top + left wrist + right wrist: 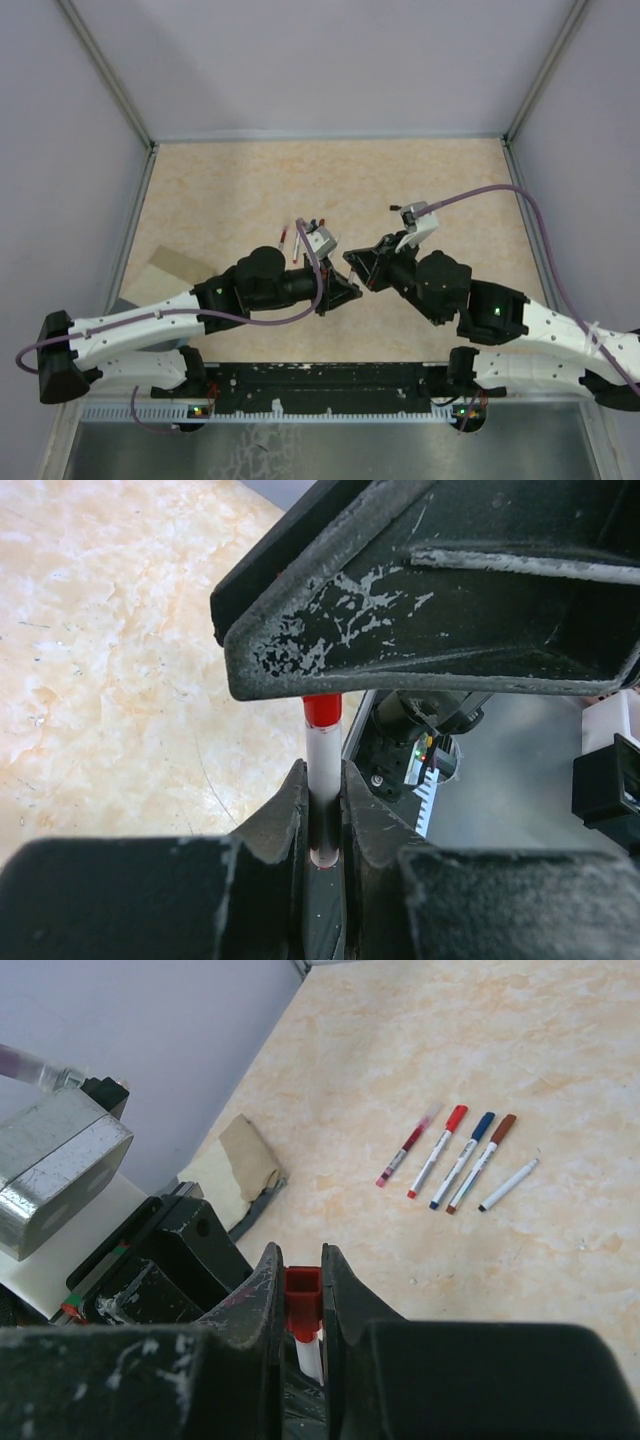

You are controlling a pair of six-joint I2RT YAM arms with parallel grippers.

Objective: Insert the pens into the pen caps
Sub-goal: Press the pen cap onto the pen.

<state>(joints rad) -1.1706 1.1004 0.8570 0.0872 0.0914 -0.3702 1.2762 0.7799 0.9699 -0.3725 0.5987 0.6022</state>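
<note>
Pen (323, 750) sits clamped tight in our left gripper (322, 780) over the bench's (250, 190) middle, its tip meeting the red cap (303, 1300) that our right gripper (300, 1275) pinches, so we should push straight along the barrel, untilted.

- One pen (323, 770), white-barrelled, is clamped between the fingers of the left gripper (320, 780).
- A short red cap (303, 1298) sits on its end, pinched in the right gripper (300, 1260).
- A row of pens (462, 1160) lies flat and side by side on the table (560, 1060), left of centre: dark red, red, blue and brown ends, and one plain white.
</note>
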